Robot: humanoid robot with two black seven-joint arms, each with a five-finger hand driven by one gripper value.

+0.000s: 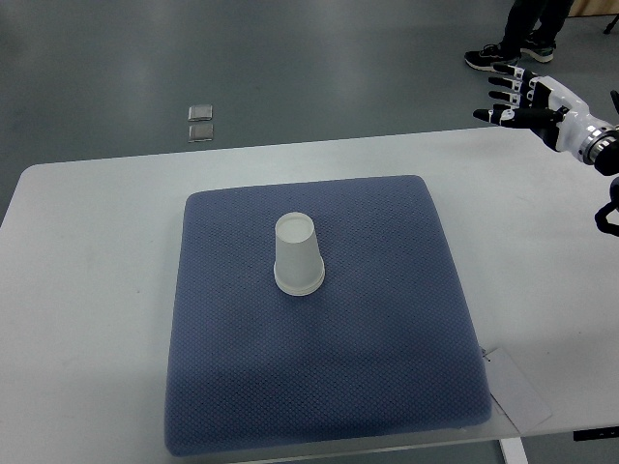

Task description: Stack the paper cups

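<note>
We see an upturned paper cup (297, 253) mid-mat (232, 387) on the tabletop (87, 290); at two o'clock, the right hand (530, 101) hovers, fingers (503, 96) apart, empty.

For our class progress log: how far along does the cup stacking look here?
Done, apparently: one white paper cup stack stands upside down on the blue textured mat; how many cups it holds can't be told. In hand: nothing; the right hand, fingers spread, is off the mat. Left: no loose cups are visible.

Person (522, 34): cut off above the legs by the top edge. Worktop (87, 290): near edge cut off below.
</note>
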